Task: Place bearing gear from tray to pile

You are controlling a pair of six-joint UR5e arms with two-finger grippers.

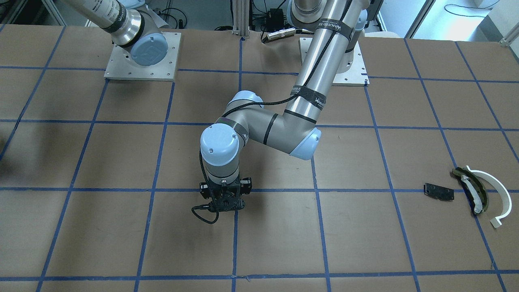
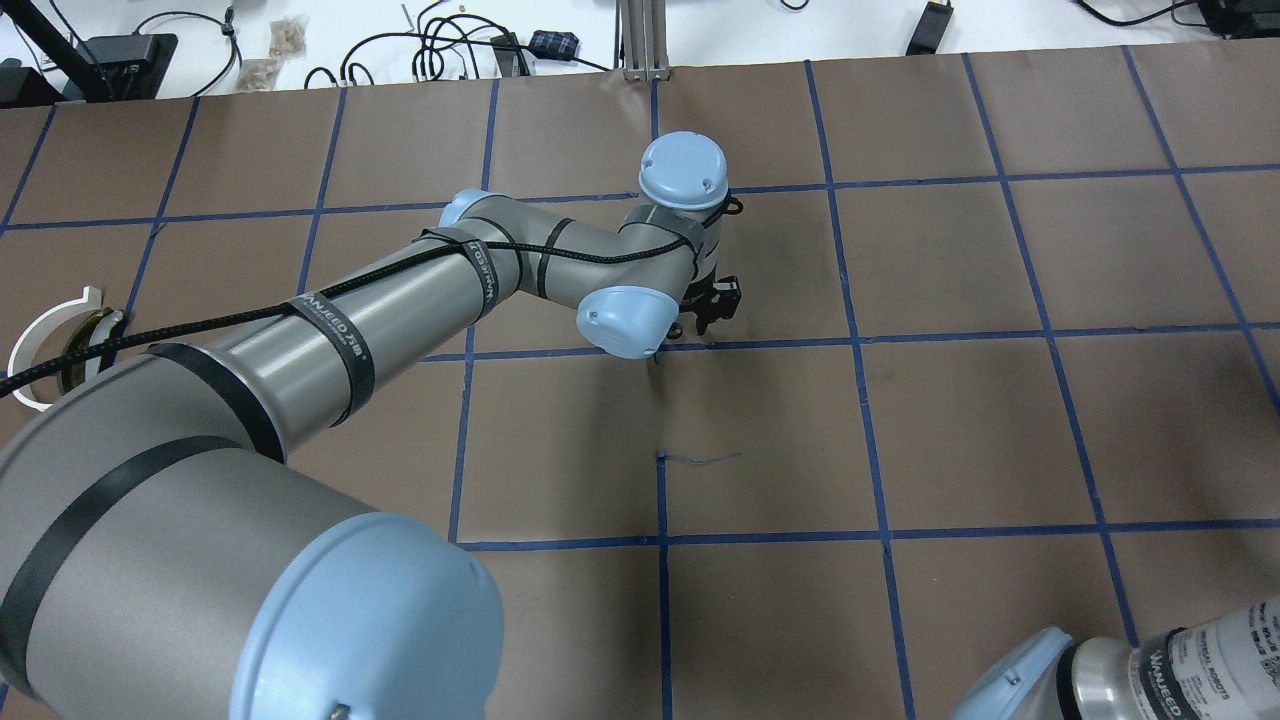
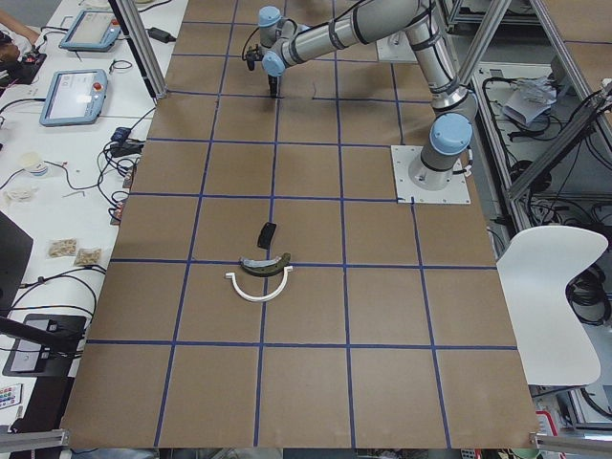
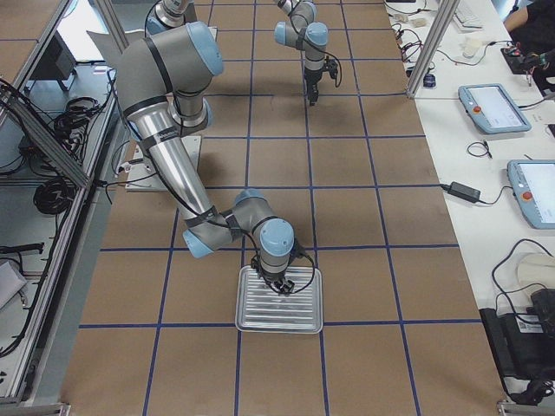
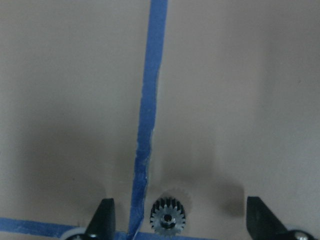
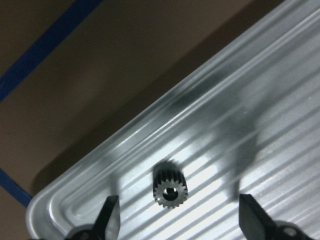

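Note:
A small dark toothed gear (image 6: 170, 189) lies on the ribbed metal tray (image 6: 260, 100), between the spread fingers of my right gripper (image 6: 179, 211), which hangs open just above it. The side view shows this gripper (image 4: 279, 286) over the tray (image 4: 251, 325). A second small gear (image 5: 167, 218) lies on the table by a blue tape crossing, between the open fingers of my left gripper (image 5: 180, 216), low at the table's middle (image 1: 222, 205). The pile lies far off: a white half-ring (image 1: 495, 190), an olive curved piece (image 1: 472, 187) and a black plate (image 1: 438, 191).
The table is brown paper with a blue tape grid (image 2: 860, 340). The left arm's long link (image 2: 330, 320) reaches across the overhead view and partly covers the pile (image 2: 40, 335). Both arm bases stand on metal plates (image 1: 142, 61). Cables and pendants lie beyond the table's edge (image 3: 72, 96).

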